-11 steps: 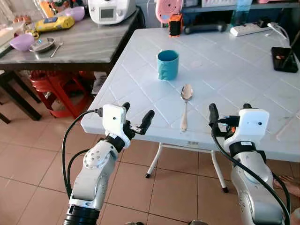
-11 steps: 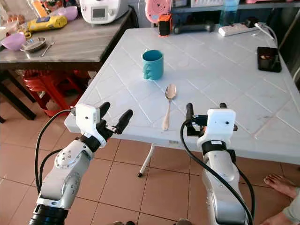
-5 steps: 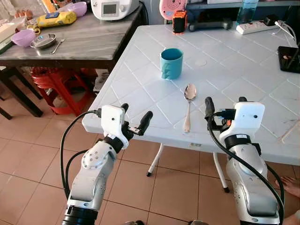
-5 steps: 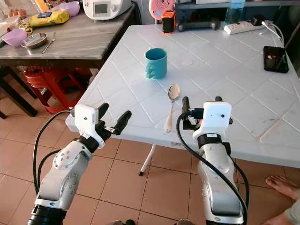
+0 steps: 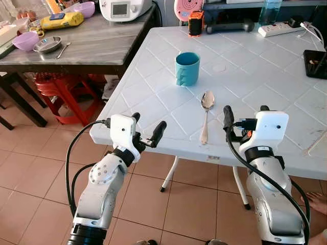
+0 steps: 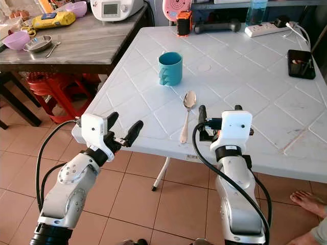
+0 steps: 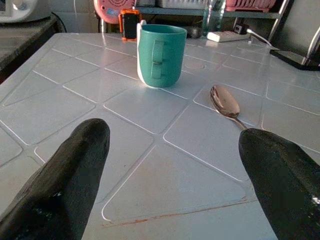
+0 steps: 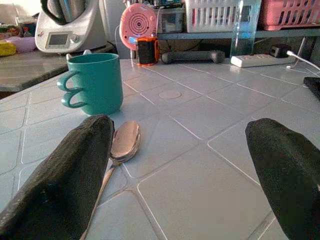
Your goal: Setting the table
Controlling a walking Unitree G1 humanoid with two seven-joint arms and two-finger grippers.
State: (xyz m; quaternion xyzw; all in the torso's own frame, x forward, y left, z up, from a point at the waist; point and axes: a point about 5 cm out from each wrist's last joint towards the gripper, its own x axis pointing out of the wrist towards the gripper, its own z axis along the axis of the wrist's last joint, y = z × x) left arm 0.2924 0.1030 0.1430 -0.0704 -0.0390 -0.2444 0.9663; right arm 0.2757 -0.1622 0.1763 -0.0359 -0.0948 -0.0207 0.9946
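Hovering at the near edge of the white worktop (image 5: 265, 66), the left gripper (image 5: 148, 130) and right gripper (image 5: 244, 116) have held their place over the last half second, fingers wide and empty. The spoon (image 5: 205, 113) lies near that edge beyond them, the teal mug (image 5: 186, 68) further in. No grasp has started.

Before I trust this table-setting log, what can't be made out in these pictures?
- Inside of the teal mug: every view sees it from the side or at a slant, so its contents stay hidden.
- Spoon handle end: in the right wrist view, a finger of the right gripper covers it.
- Black tray: its contents are too small to identify.
- Display on the white appliance: too small to read.
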